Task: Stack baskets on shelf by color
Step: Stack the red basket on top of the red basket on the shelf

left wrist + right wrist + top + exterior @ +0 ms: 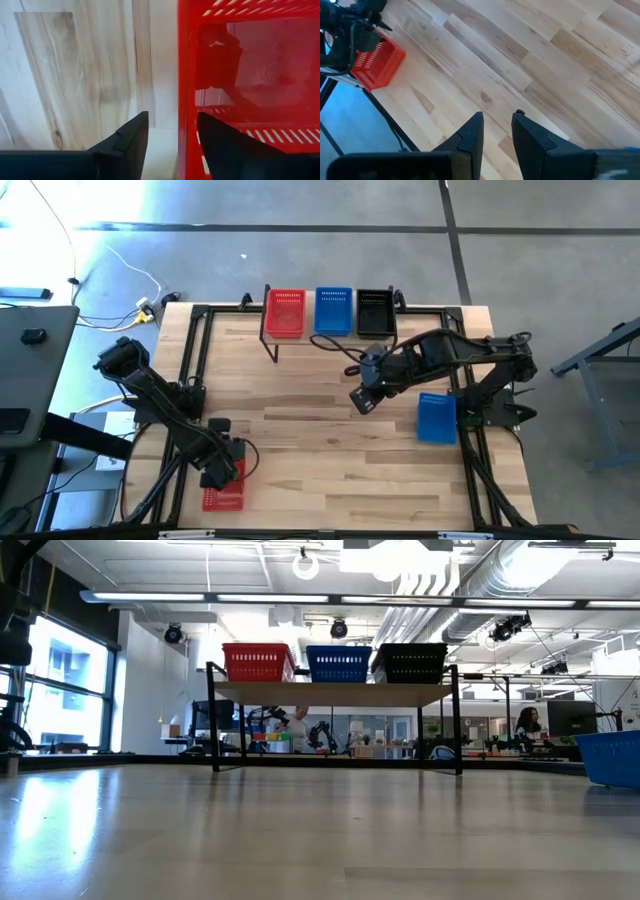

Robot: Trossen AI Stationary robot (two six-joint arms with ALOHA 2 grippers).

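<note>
We count three stacks on the shelf point(300, 332) at the far edge of the bench point(330, 460), left to right red point(286, 313), blue point(333, 311), black point(375, 312); how many baskets sit in each we cannot tell. One loose red basket point(222, 492) lies near-left with the left pincer point(170, 135) spread astride its wall, one finger inside, one outside. One loose blue basket point(436, 418) lies right, and the right pincer point(497, 127) hovers mid-bench, fingers slightly apart, empty.

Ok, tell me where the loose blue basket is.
High view: the blue basket sits on the table's right side, to the right of the right arm's fingers, apart from the shelf.
</note>
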